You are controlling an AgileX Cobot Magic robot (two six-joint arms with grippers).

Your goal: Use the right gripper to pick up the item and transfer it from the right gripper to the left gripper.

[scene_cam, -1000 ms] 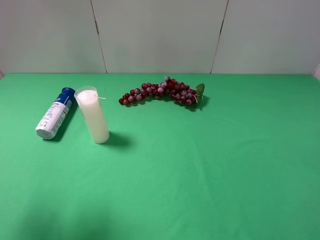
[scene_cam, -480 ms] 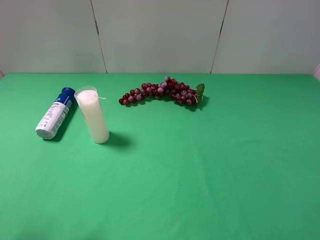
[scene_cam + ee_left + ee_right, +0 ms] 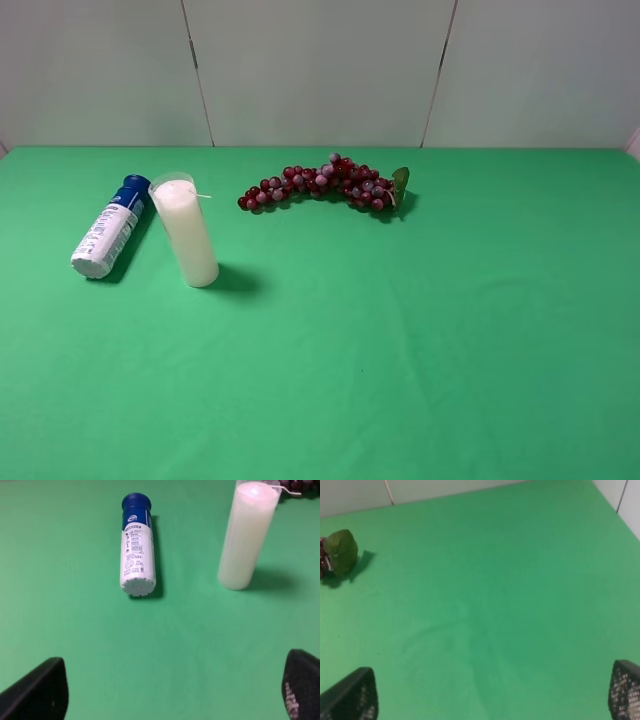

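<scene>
The spray can, with a dark blue cap and white-and-blue label, lies on its side at the far left of the green table, cap pointing away. It also shows in the left wrist view, well ahead of my left gripper, whose fingertips stand wide apart and empty. My right gripper is open and empty over bare green cloth, only its fingertips showing. Neither arm shows in the exterior high view.
A white candle in clear glass stands upright just right of the can, also in the left wrist view. A bunch of red grapes with a green leaf lies at the back centre. The table is green cloth.
</scene>
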